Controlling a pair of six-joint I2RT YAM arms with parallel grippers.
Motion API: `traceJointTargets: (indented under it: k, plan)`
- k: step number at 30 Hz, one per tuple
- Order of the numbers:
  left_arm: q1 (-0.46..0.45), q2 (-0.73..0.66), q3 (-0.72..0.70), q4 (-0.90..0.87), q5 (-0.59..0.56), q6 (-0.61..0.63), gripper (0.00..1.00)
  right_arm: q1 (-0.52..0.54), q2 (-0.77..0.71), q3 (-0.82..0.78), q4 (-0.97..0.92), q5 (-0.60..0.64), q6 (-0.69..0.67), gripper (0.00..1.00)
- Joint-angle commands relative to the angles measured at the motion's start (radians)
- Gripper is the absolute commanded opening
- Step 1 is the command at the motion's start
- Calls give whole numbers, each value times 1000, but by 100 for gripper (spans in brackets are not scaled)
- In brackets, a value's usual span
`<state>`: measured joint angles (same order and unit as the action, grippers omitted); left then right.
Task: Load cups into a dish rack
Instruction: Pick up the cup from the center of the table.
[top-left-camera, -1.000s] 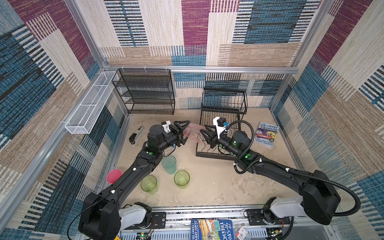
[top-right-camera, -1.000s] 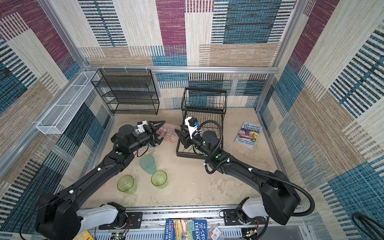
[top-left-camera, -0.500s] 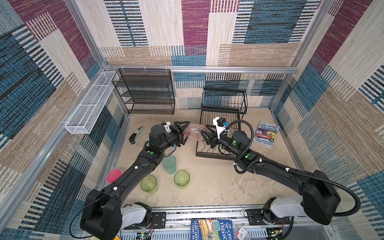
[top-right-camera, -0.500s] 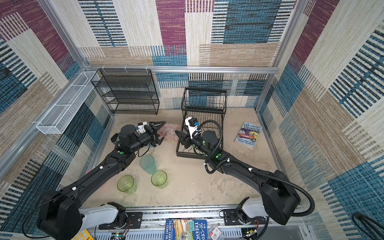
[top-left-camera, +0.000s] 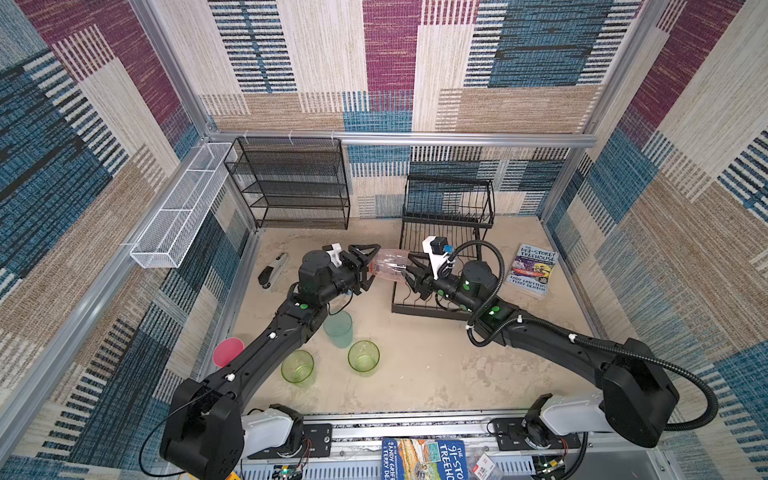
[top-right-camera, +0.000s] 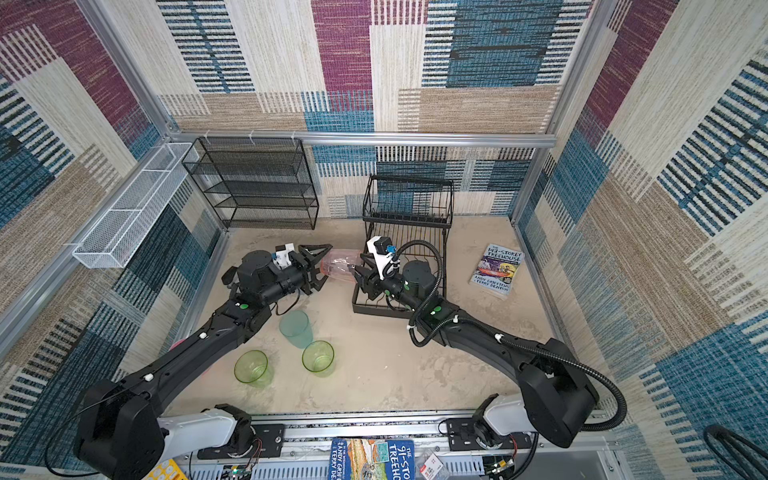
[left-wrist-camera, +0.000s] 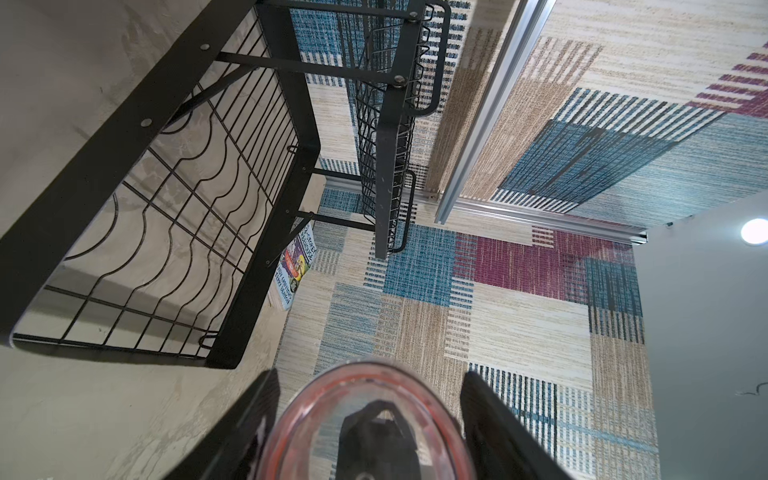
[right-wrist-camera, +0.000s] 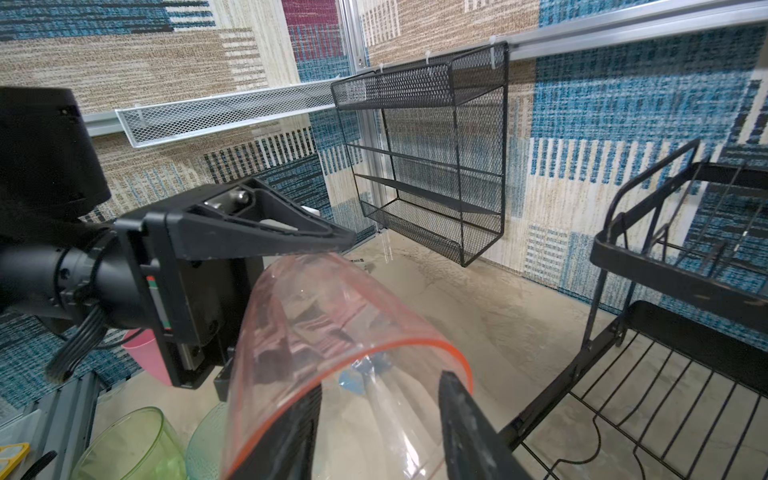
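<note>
The dish rack (top-left-camera: 446, 232) stands just right of centre on the counter (top-left-camera: 415, 374). To its right a book (top-left-camera: 532, 270) is lettered "STOREY TREEHOUSE". Left of the rack, the peach-pink cup (top-left-camera: 388, 268) is held sideways, pinched by the left claw (top-left-camera: 373, 266). The right claw (top-left-camera: 409, 270) is at its rim, grip undeterminable.
</note>
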<state>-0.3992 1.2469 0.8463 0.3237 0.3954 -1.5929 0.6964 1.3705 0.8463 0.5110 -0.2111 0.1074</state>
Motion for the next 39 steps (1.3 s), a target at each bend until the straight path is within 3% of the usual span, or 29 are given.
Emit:
traceJointTargets:
  k: [1,10,29,33,39]
  plan:
    - [0,-13,-5,19,-1,36,51,0,-1,16,34,-68,9,48]
    - [1,-25,-9,32,23,39,51,2,18,35,65,-165,24,47]
    - [1,-74,-5,16,40,53,52,2,65,91,81,-205,58,46]
    - [1,-82,-4,9,59,57,56,2,69,91,98,-223,60,47]
    - [1,-89,-1,14,88,64,70,2,75,96,104,-241,60,46]
